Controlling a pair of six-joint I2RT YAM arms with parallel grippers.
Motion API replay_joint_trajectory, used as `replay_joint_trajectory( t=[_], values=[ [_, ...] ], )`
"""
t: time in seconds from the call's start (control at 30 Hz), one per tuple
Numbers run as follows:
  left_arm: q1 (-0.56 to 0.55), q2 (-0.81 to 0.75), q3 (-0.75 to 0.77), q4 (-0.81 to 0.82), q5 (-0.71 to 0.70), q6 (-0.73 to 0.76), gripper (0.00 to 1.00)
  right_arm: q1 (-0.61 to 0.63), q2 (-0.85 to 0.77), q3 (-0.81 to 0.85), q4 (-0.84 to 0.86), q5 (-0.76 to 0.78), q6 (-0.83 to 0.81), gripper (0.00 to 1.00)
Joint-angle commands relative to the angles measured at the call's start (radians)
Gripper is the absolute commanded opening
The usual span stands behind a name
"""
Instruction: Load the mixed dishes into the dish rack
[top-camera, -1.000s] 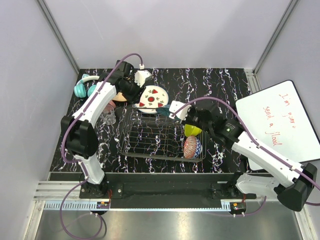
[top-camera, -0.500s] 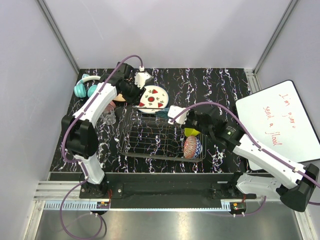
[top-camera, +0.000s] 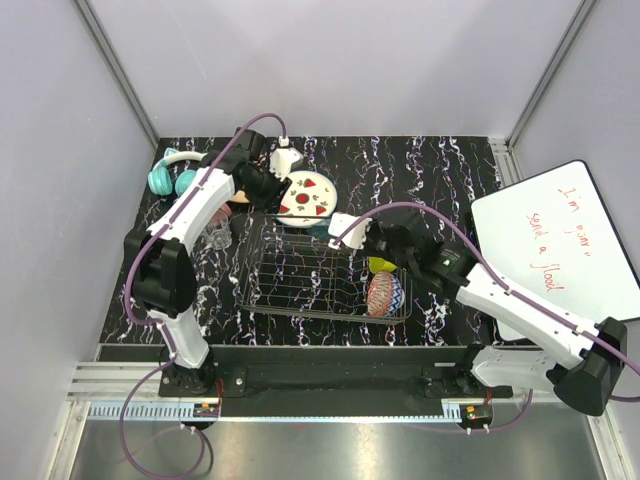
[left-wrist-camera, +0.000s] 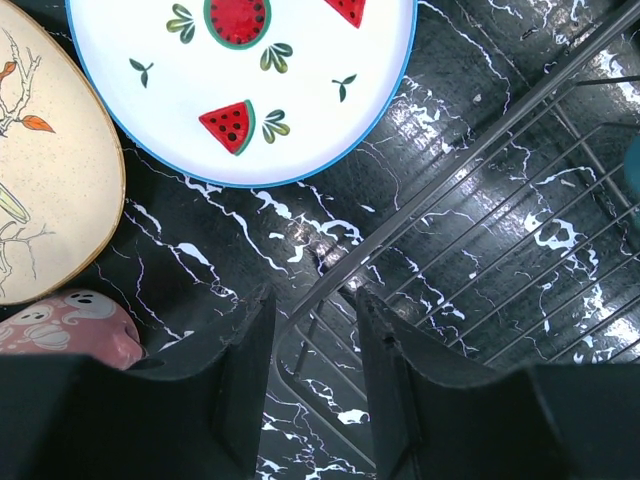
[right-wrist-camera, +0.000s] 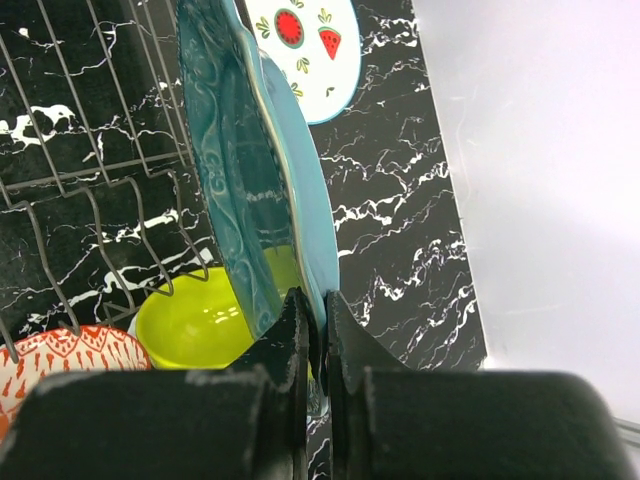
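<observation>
The teal plate (right-wrist-camera: 255, 180) stood on edge over the dish rack (left-wrist-camera: 450, 178), its rim pinched between the pressed-together fingers of my right gripper (right-wrist-camera: 315, 300), that arm reaching low across the rack. Just on the near side of those fingers sat the yellow-green bowl (right-wrist-camera: 200, 315). My left gripper (left-wrist-camera: 315, 298) pointed down at the rack's far corner, fingers partly spread astride a rim wire; contact unclear. The white watermelon-print plate (left-wrist-camera: 250, 80) lay beyond them.

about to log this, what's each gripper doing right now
left gripper: open, straddling the dish rack rim
right gripper: closed on the teal plate
</observation>
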Motion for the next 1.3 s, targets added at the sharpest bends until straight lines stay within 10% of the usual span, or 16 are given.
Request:
replay_joint_trajectory(
  t=[0.0, 0.67, 0.93, 1.27],
  values=[
    [0.0, -0.026, -0.012, 0.05, 0.026, -0.001, 0.42, 0.002, 0.001, 0.018, 0.124, 0.043, -0.021, 0.0],
    [0.032, -0.055, -0.081, 0.086, 0.037, 0.045, 0.41, 0.002, 0.171, 0.027, 0.149, 0.074, 0.024, 0.01],
    [0.037, -0.044, -0.064, 0.086, 0.029, 0.046, 0.41, 0.0, 0.136, 0.01, 0.1, 0.118, 0.074, 0.42],
    [0.037, 0.0, -0.02, 0.086, 0.014, 0.048, 0.41, 0.017, 0.003, 0.029, 0.023, 0.105, 0.131, 0.56]
  ],
)
